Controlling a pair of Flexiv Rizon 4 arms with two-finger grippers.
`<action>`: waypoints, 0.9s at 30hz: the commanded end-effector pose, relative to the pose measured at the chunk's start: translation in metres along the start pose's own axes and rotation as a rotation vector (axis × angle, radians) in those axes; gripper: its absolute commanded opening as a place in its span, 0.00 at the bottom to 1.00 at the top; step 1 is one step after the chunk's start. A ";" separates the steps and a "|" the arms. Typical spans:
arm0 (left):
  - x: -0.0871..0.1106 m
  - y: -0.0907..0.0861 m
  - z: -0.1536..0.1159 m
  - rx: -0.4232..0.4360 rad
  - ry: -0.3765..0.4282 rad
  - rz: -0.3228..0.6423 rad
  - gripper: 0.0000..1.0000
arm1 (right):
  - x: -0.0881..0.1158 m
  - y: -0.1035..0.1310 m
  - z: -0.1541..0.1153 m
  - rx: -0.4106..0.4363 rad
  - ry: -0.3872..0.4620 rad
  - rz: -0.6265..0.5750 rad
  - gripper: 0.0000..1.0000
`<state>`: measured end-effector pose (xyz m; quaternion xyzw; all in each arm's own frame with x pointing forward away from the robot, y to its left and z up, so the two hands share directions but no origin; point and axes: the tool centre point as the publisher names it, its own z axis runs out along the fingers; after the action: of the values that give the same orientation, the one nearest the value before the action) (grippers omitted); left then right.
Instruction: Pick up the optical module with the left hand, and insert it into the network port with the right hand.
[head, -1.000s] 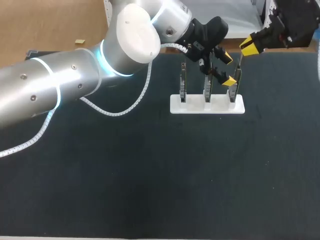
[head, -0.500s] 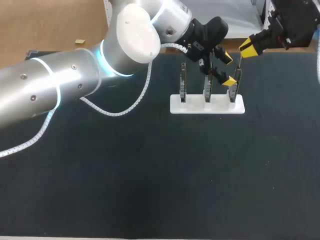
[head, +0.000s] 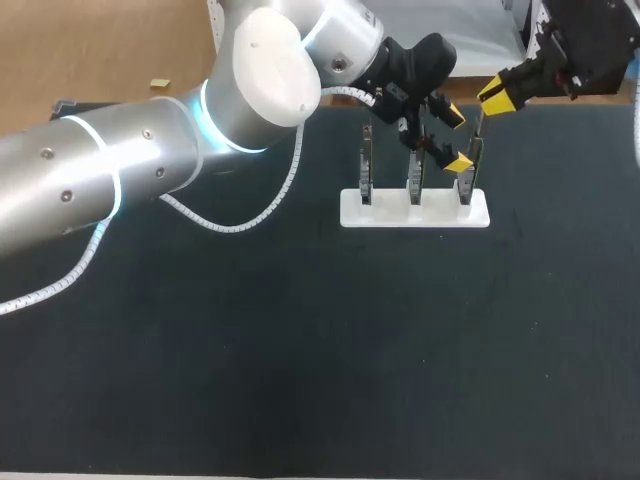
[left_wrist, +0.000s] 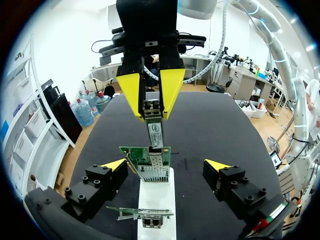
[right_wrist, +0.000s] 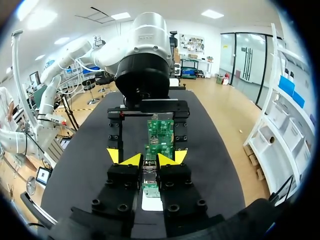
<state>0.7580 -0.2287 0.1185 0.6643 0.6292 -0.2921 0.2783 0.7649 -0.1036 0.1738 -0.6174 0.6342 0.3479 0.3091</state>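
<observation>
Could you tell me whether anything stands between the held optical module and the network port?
Nothing visible does. The right gripper holds the optical module in line with the network port; the left gripper, jaws open, flanks the board, off the path.

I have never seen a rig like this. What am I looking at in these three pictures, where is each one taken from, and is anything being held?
These are two robot arms at a black table. Each arm ends in a two-fingered gripper with yellow tips. The head view looks down from above. The two round pictures come from cameras on the arms' wrists, looking out along the fingers. On the table stands a white holder with three circuit cards upright in it. The right gripper pinches the optical module, a small metal plug, right above the port on one card. I cannot tell whether it has entered. The left gripper is open and holds nothing.
</observation>
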 end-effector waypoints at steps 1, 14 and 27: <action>-0.001 0.002 0.000 0.004 0.006 -0.001 1.00 | -0.001 0.001 0.000 0.004 -0.005 -0.005 0.00; -0.001 0.002 0.000 0.004 0.006 -0.001 1.00 | 0.001 0.001 0.003 0.002 -0.003 0.001 0.00; -0.001 0.002 0.000 0.004 0.006 -0.001 1.00 | -0.001 0.000 0.002 0.002 -0.007 -0.001 0.00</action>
<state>0.7580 -0.2287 0.1184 0.6643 0.6292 -0.2921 0.2783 0.7647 -0.1014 0.1737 -0.6162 0.6342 0.3490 0.3104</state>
